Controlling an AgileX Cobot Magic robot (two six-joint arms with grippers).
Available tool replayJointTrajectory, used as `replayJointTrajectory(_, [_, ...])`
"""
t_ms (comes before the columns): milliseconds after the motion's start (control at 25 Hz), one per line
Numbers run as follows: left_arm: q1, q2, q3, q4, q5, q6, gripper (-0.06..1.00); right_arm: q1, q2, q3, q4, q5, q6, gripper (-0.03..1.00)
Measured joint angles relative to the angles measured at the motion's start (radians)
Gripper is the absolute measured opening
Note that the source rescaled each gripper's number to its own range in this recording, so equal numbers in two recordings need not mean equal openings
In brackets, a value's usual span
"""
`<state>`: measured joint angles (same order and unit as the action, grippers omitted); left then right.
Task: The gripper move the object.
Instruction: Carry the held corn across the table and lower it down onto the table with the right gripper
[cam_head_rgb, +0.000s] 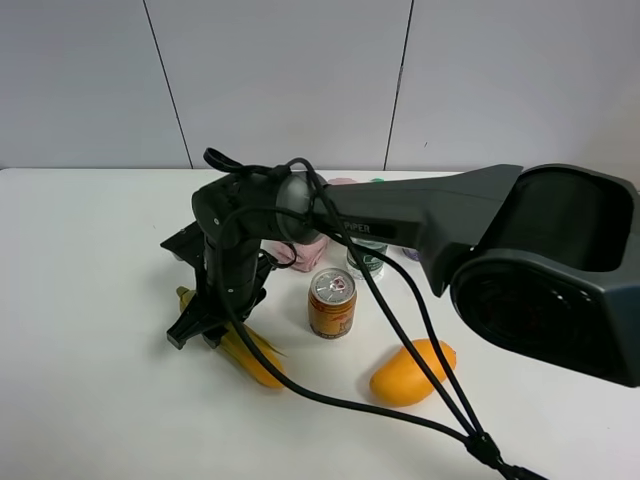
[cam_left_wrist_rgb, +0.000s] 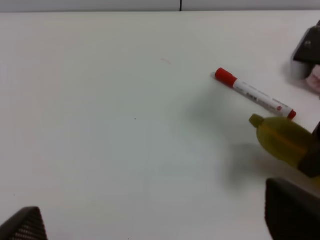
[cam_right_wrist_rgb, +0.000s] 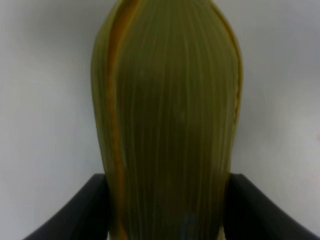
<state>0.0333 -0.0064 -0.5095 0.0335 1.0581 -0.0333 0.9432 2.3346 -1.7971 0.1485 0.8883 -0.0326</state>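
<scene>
The corn (cam_head_rgb: 252, 357), green husk with a yellow tip, lies on the white table (cam_head_rgb: 90, 300) left of the can. My right gripper (cam_head_rgb: 205, 328) reaches across from the right and sits down over the corn's left end. In the right wrist view the husk (cam_right_wrist_rgb: 167, 125) fills the frame, and both black fingers (cam_right_wrist_rgb: 92, 210) press against its sides. The corn's tip also shows in the left wrist view (cam_left_wrist_rgb: 282, 140). My left gripper (cam_left_wrist_rgb: 155, 227) is open and empty above bare table; only its fingertips (cam_left_wrist_rgb: 292, 212) show.
An orange can (cam_head_rgb: 332, 302) stands right of the corn, with a mango (cam_head_rgb: 412, 372) in front of it. A pink item (cam_head_rgb: 305, 252) and a green-labelled bottle (cam_head_rgb: 367, 258) sit behind the can. A red-capped marker (cam_left_wrist_rgb: 255, 93) lies near the corn's tip. Black cables (cam_head_rgb: 400, 330) hang over the table.
</scene>
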Motion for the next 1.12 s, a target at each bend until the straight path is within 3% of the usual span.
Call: replayJointTrajectory(1120, [0.0,0.0,0.0,0.0,0.0,0.001,1.0,0.0,0.03,-0.006,0.0,0.027,0.0,0.0])
